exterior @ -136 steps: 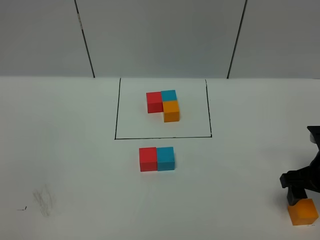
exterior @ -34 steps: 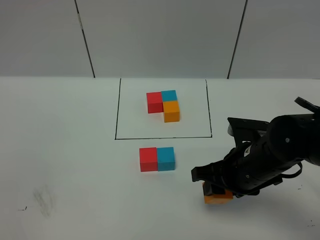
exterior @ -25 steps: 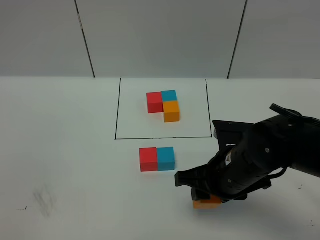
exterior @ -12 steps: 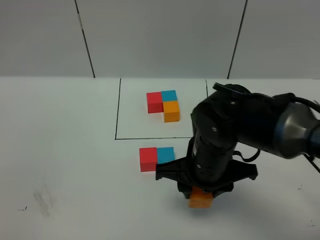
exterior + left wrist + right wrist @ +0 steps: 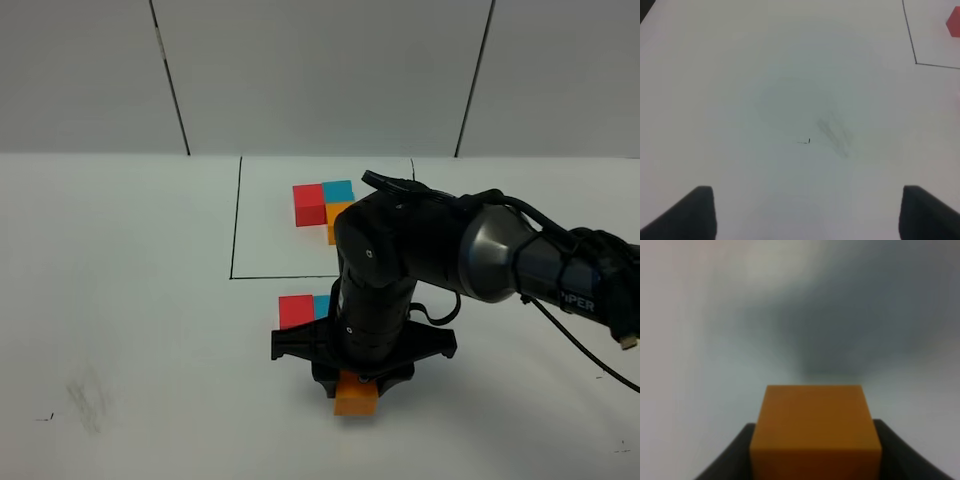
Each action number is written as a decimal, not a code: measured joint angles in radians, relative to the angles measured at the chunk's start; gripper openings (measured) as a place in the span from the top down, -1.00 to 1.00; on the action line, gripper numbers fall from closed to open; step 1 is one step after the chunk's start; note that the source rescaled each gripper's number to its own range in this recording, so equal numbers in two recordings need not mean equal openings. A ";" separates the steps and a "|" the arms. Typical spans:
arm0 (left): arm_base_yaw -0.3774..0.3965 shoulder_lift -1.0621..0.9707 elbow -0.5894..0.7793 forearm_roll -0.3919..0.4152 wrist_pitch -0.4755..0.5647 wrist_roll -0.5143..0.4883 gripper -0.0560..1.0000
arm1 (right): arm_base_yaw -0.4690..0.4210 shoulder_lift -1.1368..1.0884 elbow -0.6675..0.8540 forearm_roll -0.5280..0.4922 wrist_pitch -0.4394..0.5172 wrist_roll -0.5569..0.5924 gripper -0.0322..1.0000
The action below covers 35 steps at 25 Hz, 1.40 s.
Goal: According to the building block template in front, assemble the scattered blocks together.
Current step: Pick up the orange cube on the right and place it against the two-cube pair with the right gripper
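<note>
White table (image 5: 120, 300), bare but for a faint grey smudge (image 5: 88, 398) near its front left and a thin black rectangular outline (image 5: 236, 215) toward the back. Over the middle, reaching across from the right: bulky black right arm (image 5: 400, 270), covering part of what lies under it. Inside the outline, the building block template (image 5: 322, 203): red and cyan-blue cubes side by side, orange one partly hidden behind the arm. Just in front of the outline, 2 of the scattered blocks touching: red block (image 5: 295, 311) and cyan-blue block (image 5: 322, 306), the latter mostly covered by the arm. At the arm's tip, right end effector (image 5: 357, 388) pinching the orange block (image 5: 355, 396), in front of the cyan-blue one; gap or contact between them impossible to tell. Left end effector (image 5: 805, 212) over bare table at the left, fingers (image 5: 699, 210) spread wide, holding nothing.
</note>
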<state>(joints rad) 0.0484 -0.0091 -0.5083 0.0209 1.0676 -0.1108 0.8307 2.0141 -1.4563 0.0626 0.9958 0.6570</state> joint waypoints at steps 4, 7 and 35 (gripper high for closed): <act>0.000 0.000 0.000 0.000 0.000 0.000 -0.89 | 0.020 0.016 -0.023 -0.054 -0.021 0.039 0.75; 0.000 0.000 0.000 0.000 0.000 0.000 -0.89 | 0.026 0.037 -0.050 -0.087 -0.022 0.068 0.75; 0.000 0.000 0.000 0.000 0.000 0.000 -0.89 | 0.027 0.250 -0.303 -0.114 0.098 -0.025 0.75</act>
<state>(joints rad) 0.0484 -0.0091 -0.5083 0.0209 1.0676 -0.1108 0.8573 2.2645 -1.7595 -0.0516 1.0943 0.6318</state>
